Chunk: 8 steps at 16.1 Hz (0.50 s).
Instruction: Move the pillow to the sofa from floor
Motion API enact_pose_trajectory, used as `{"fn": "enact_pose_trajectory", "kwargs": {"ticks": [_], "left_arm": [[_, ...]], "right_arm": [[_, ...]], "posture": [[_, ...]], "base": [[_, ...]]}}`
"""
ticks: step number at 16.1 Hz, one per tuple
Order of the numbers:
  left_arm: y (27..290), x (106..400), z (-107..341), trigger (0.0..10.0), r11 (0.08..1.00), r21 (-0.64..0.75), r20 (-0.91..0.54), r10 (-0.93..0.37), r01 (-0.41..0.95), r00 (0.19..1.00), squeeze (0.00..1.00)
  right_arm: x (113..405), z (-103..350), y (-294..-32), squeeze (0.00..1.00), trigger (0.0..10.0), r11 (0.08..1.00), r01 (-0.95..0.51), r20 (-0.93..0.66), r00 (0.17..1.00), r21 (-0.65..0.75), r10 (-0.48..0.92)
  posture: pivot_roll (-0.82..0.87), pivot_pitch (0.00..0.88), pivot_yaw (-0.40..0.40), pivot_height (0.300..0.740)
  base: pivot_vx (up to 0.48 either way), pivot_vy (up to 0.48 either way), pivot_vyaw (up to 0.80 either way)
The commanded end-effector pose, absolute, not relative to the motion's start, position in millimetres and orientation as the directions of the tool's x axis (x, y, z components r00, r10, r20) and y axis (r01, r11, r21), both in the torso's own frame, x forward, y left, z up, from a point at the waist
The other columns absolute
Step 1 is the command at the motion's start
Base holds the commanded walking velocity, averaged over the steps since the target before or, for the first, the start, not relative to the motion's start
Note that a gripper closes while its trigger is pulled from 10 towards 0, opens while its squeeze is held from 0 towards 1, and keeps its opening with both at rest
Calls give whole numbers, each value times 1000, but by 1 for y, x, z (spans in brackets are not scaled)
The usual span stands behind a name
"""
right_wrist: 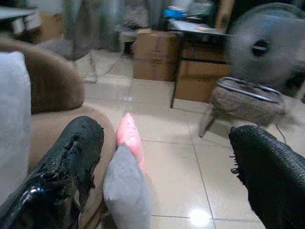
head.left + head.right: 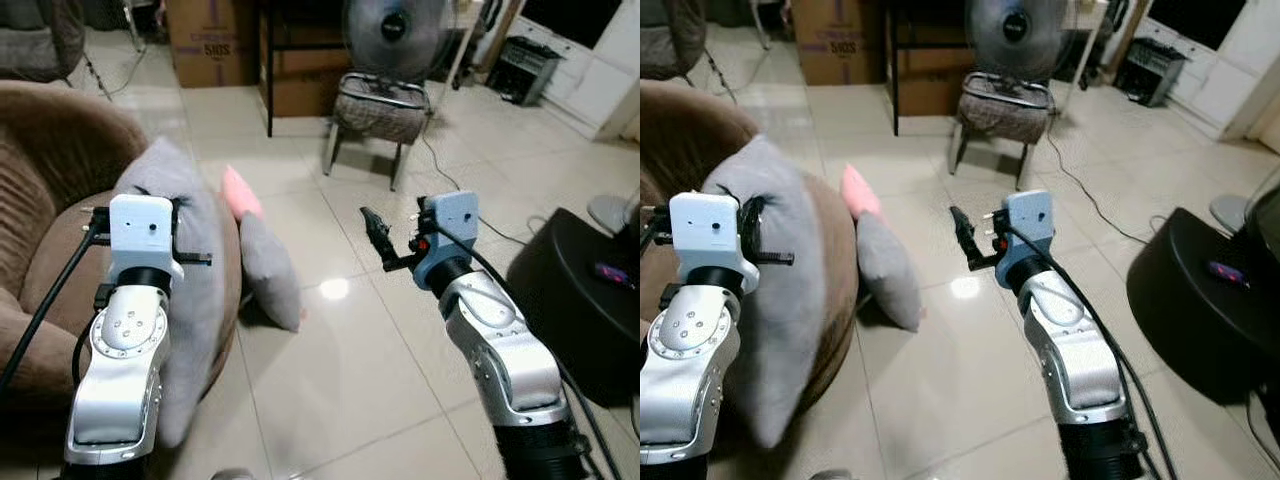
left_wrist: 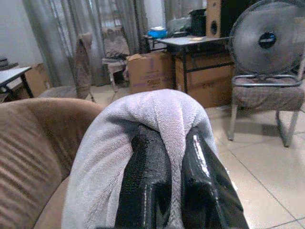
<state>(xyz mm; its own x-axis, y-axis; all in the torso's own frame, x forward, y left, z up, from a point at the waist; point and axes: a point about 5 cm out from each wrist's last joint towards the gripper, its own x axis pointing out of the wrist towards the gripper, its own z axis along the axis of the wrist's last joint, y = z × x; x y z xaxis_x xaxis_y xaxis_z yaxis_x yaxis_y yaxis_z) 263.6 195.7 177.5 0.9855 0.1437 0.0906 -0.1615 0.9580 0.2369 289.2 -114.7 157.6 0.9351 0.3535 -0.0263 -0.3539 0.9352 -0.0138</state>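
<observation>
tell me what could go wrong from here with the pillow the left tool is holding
The left tool pinches only a fold of the grey pillow, so it might slip out before it rests fully on the brown sofa. The pillow hangs over the sofa's edge and could slide to the tile floor. The open right tool points ahead, above and to the right of a second grey pillow on the floor and could nudge it.

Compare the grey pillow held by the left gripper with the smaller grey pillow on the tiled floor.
The large grey fleecy pillow is pinched by the left gripper and hangs against the brown sofa; the small grey pillow stands on edge on the floor, ungripped, beside the sofa. The held pillow looks clearly bigger. The floor one has a pink cushion behind it. Both are soft and grey. The right gripper is open and empty.
</observation>
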Motion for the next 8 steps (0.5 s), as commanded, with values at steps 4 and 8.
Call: {"fn": "enact_pose_trajectory", "kwargs": {"ticks": [4,8], "left_arm": [[192,267,189,10000,962,228,141,122,-152,983,0],[195,266,189,10000,959,231,140,132,-162,981,0]], "right_arm": [[293,161,-120,0,10000,935,-352,-17,936,-50,352],[293,161,-121,0,10000,919,-383,-22,923,-94,383]], "posture": [[137,0,-94,740],[137,0,-98,740]], "base": [[306,0,747],[307,0,200]]}}
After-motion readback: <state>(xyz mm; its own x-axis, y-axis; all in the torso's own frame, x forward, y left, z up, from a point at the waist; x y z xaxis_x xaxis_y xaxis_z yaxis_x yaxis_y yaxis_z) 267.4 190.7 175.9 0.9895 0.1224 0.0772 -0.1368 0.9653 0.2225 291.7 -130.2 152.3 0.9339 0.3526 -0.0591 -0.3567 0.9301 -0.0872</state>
